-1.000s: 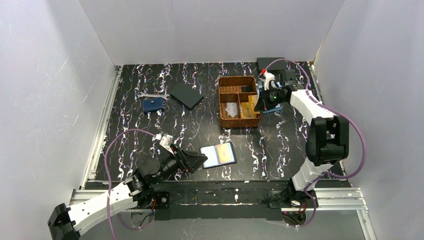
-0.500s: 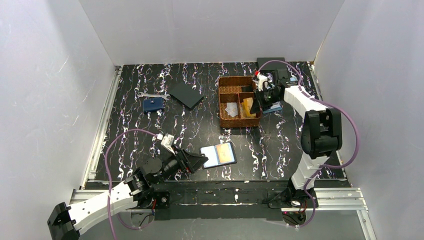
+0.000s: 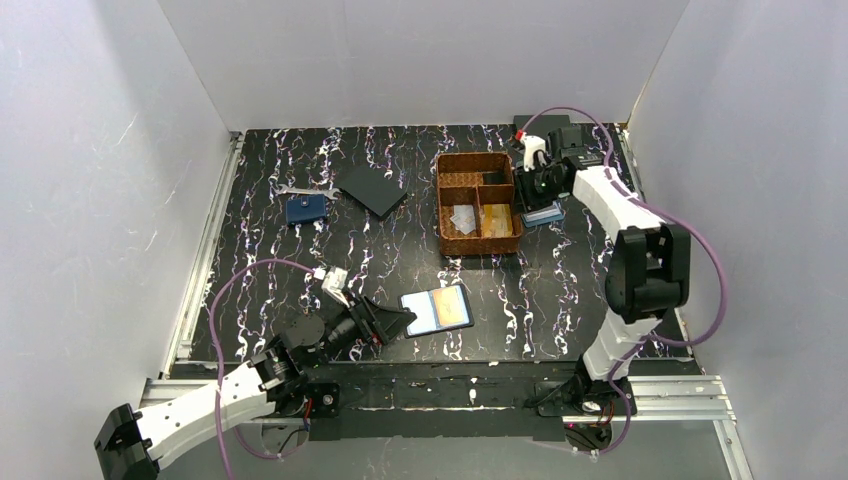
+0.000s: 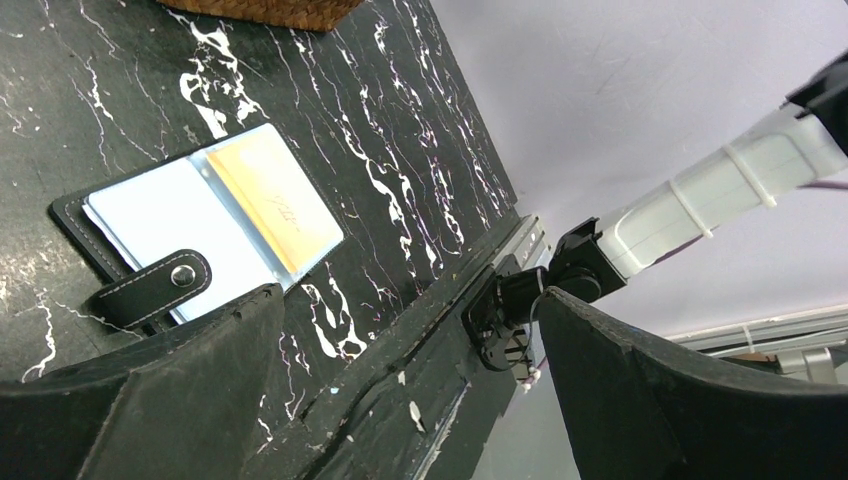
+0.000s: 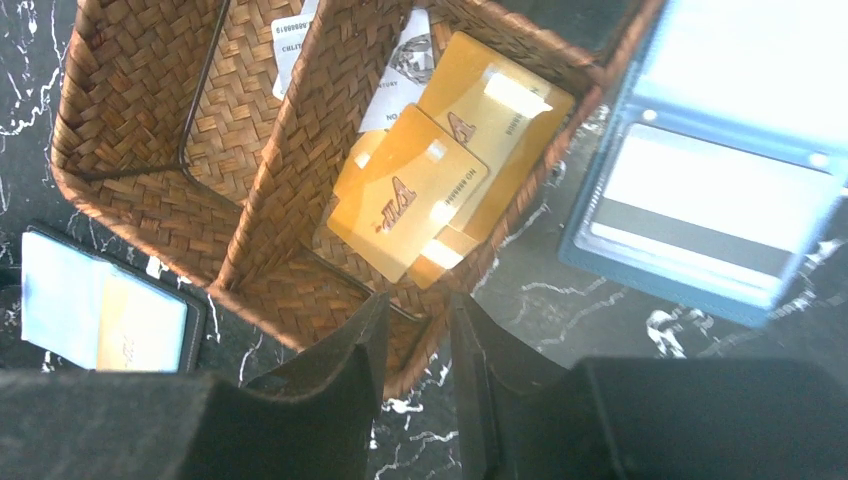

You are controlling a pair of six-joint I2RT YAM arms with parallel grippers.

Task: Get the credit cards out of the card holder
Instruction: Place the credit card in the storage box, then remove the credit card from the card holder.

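Well to the left of the brown woven compartment basket (image 3: 441, 200) lie a small navy rectangular wallet (image 3: 305, 208) and a flat black square panel (image 3: 371, 189). Nearer than the basket and to its left, the left gripper (image 3: 400, 320) (image 4: 405, 300) stands fully spread and empty, just beside the black-rimmed two-leaf card holder (image 3: 437, 309) (image 4: 200, 235). The holder lies open and flat in front of the basket, and an orange-gold plastic credit card (image 4: 275, 205) sits in the pale blue sleeve of its right leaf. Several more gold credit cards (image 3: 497, 219) (image 5: 410, 190) lie overlapped in the basket's near right compartment, beside white printed cards (image 3: 463, 217) in the near left one. The right gripper (image 3: 522, 190) (image 5: 415, 310) hangs over the basket's right wall (image 5: 290, 180), its jaws narrowly parted and grasping nothing. A pale blue clear-sleeved holder (image 3: 543, 214) (image 5: 700, 200) lies just right of the basket.
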